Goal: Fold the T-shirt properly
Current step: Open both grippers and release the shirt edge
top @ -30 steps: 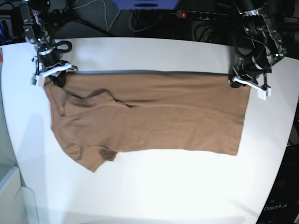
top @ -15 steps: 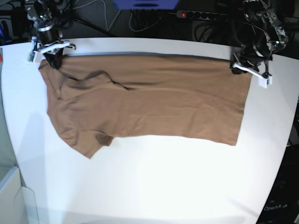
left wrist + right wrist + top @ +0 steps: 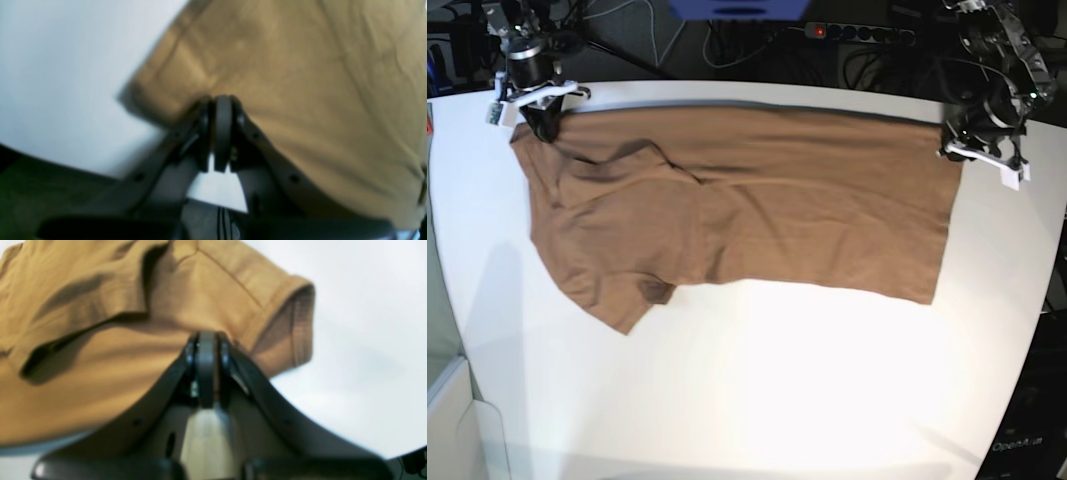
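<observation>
A: Take the left wrist view first. What do you have?

B: Your left tool (image 3: 222, 133) has its jaws pressed together on the hem edge of the T-shirt (image 3: 300, 83). The tan cloth fills the upper right of the view, and the white tabletop (image 3: 66, 66) shows bare on the left. The corner of the cloth lies just left of the jaws.

A: And the right wrist view?

B: Your right tool (image 3: 206, 370) is also clamped narrow on the T-shirt (image 3: 100, 356), near a sleeve opening whose ribbed cuff sits just to the right of the jaws. A dark fold runs across the cloth on the left. The tabletop (image 3: 367, 340) is pale beyond the sleeve.

A: Now the base view.

B: The T-shirt (image 3: 757, 210) lies spread across the far half of the tabletop (image 3: 747, 400), its far edge stretched in a nearly straight line between your two tools. Your right tool (image 3: 537, 100) grips the far left corner; your left tool (image 3: 983, 150) grips the far right corner. A sleeve points toward the near left, and wrinkles gather at the left end.
</observation>
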`<action>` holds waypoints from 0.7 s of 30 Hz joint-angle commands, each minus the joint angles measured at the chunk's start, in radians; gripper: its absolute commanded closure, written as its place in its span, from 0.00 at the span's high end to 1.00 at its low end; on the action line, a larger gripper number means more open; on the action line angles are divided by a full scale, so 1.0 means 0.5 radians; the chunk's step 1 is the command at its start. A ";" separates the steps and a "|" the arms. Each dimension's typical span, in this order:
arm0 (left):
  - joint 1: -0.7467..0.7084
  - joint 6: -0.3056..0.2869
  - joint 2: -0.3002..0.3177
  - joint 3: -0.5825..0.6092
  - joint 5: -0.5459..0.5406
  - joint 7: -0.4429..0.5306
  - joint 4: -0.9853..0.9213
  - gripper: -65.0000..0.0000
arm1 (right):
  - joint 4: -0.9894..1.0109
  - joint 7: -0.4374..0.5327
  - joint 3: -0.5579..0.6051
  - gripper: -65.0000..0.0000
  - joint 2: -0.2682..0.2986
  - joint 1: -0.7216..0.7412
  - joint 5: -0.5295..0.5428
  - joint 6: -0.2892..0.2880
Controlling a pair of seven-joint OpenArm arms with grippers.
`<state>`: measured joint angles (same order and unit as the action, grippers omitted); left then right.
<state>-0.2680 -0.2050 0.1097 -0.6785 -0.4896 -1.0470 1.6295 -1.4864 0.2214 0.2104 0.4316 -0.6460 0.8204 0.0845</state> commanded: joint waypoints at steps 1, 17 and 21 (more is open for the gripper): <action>0.016 0.003 0.015 -0.013 -0.044 0.024 0.072 0.03 | 0.050 -0.312 0.026 0.03 0.001 -0.023 0.027 0.057; 0.053 0.003 0.034 -0.265 -0.474 0.024 0.152 0.12 | 0.050 -0.316 0.026 0.03 -0.003 -0.014 0.027 0.057; 0.065 0.000 0.061 -0.302 -0.489 0.024 0.149 0.37 | 0.050 -0.316 0.026 0.03 -0.003 -0.014 0.027 0.057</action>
<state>-0.2409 -0.1978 0.1295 -0.8276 -0.7166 -1.0473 1.6829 -1.4818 0.2085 0.2115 0.4309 -0.6300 0.8200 0.0895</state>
